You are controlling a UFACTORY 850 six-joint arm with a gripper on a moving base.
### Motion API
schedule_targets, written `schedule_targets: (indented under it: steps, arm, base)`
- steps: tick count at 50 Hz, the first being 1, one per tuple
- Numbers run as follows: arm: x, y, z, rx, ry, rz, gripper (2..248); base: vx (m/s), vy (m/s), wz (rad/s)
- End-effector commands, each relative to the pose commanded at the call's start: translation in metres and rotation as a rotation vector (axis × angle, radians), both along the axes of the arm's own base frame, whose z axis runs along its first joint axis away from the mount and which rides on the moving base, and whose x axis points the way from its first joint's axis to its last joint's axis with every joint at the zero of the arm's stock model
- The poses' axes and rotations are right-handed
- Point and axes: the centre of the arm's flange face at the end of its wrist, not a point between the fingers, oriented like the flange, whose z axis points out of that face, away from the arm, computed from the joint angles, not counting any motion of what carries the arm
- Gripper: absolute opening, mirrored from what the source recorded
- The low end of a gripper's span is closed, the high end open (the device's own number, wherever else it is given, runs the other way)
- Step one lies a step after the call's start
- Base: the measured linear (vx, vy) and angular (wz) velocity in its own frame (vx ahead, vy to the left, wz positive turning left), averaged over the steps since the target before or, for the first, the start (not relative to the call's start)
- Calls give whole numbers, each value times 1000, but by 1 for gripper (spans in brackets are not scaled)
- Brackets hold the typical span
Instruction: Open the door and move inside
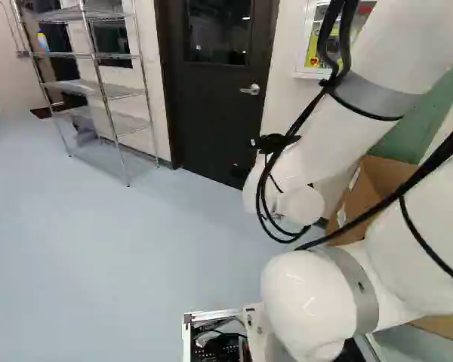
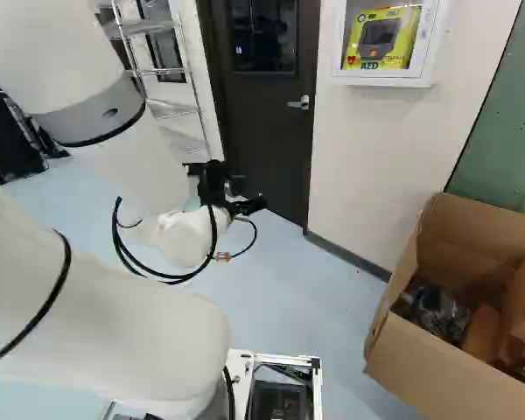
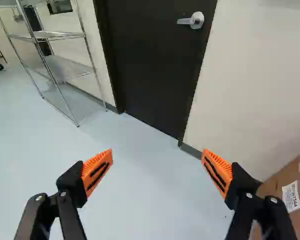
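Observation:
My black gripper (image 2: 236, 205) hangs in front of the lower part of the dark door (image 2: 267, 131) in the right base view. The wrist view shows the gripper (image 3: 158, 156) open, its orange-padded fingers wide apart with only floor seen between them. Ahead of it stands the door (image 3: 150, 60), closed in its dark frame. The silver lever handle (image 3: 192, 21) is on the door's right side, beyond the fingers and not touched. The same handle (image 1: 251, 89) shows below the door's window (image 1: 219, 32) in the left base view.
A wire shelf rack (image 1: 98, 90) stands left of the door. On the wall to its right hangs a white cabinet (image 2: 385, 79) with a yellow device. An open cardboard box (image 2: 446, 359) with items inside sits right of the arm, near a green panel (image 2: 507, 131).

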Motion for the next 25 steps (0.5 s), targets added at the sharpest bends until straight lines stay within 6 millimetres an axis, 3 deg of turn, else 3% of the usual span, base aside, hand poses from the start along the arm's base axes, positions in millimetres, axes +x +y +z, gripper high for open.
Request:
schedule_targets:
  steps: [25]
  arm:
    - [0, 0, 0, 0, 0, 0, 247]
  base:
    - [0, 0, 0]
